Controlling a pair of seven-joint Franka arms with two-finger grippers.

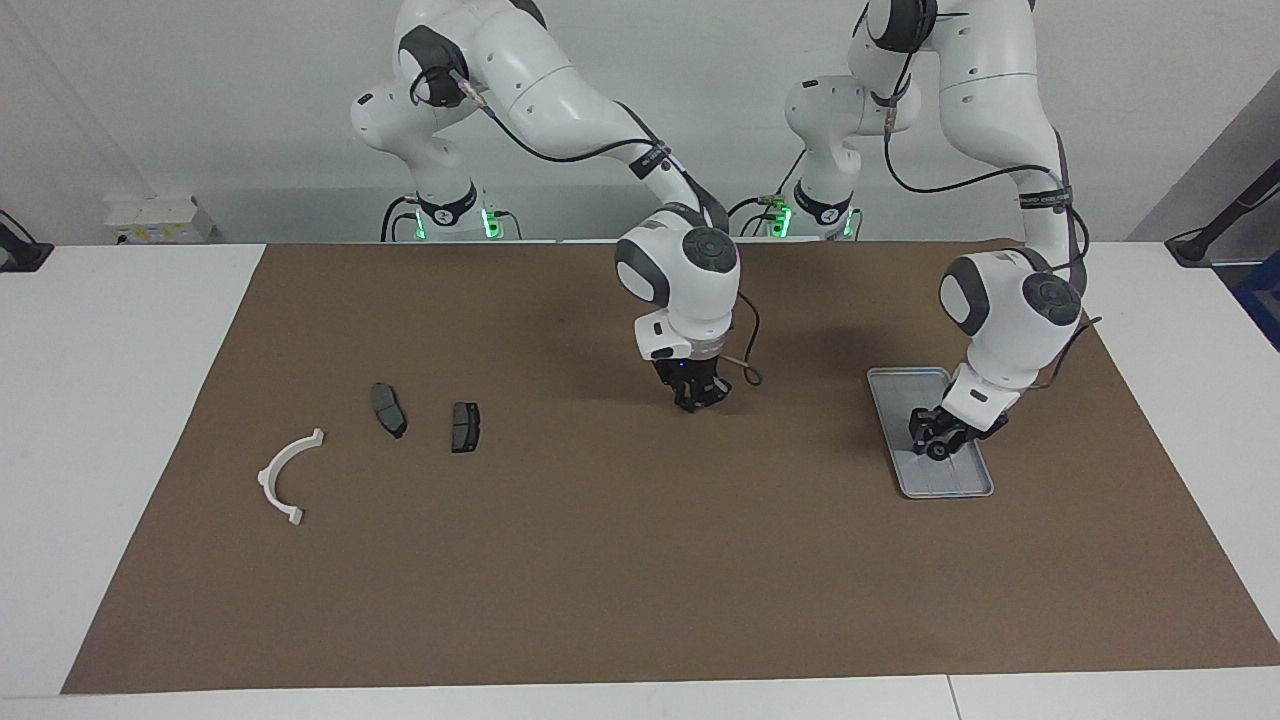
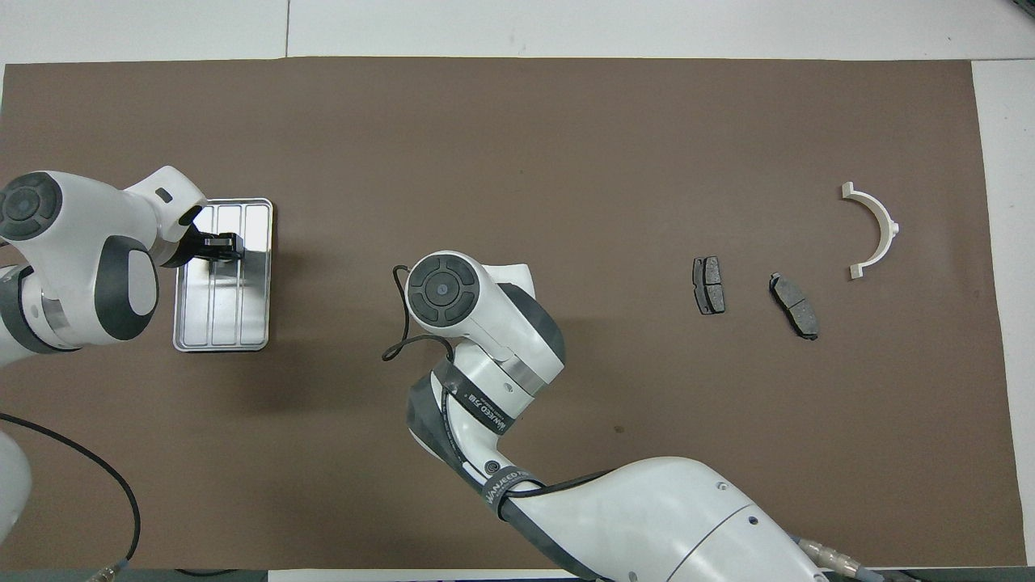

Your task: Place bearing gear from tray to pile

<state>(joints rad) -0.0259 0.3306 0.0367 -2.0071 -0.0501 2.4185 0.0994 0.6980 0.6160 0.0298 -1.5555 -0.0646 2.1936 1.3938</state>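
The silver ribbed tray [image 1: 952, 480] [image 2: 234, 315] lies at the left arm's end of the brown mat. My left gripper [image 1: 936, 446] [image 2: 226, 244] reaches down into the tray, its fingers closing around a small black round bearing gear [image 1: 939, 451]. The pile lies toward the right arm's end: a white half-ring bracket [image 1: 285, 476] [image 2: 874, 229] and two dark brake-pad pieces [image 1: 389, 409] [image 1: 465, 427] [image 2: 709, 284] [image 2: 794, 305]. My right gripper [image 1: 697, 398] hangs closed on something small just above the mat's middle; in the overhead view its own wrist hides it.
The brown mat [image 1: 600, 560] covers most of the white table. A loose black cable [image 1: 748, 368] loops beside the right wrist. Bare mat lies between the right gripper and the pile.
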